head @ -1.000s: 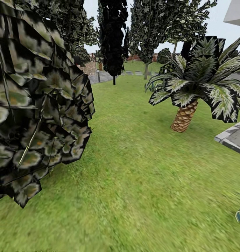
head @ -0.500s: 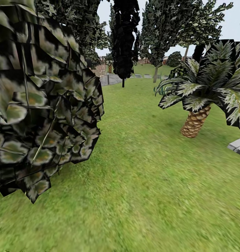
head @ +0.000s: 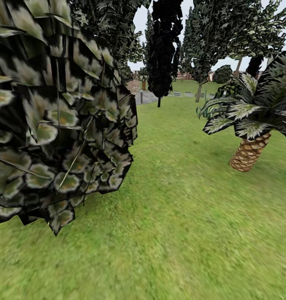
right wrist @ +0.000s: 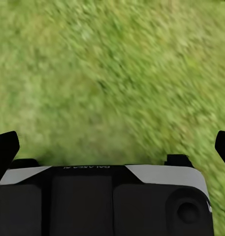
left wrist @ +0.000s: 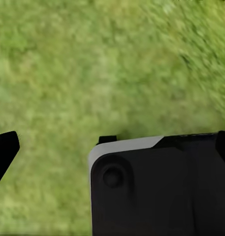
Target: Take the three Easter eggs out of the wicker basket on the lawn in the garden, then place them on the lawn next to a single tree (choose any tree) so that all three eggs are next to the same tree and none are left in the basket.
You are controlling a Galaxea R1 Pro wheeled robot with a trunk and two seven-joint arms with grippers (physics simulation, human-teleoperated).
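A leafy crown [head: 55, 112] fills the left; a palm [head: 248, 155] stands right on the lawn [head: 180, 216]; trees [head: 164, 50] behind.

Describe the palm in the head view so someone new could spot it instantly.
Start from the lawn and look to the right edge of the head view. The short palm stands there, apart from the big dark leafy crown at left. Its scaly brown trunk and striped white-green fronds set it apart.

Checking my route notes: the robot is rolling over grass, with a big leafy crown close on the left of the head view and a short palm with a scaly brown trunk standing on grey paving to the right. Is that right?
Not quite. In the head view the short palm stands on the lawn, not on grey paving. The rest holds: the leafy crown is close on the left.
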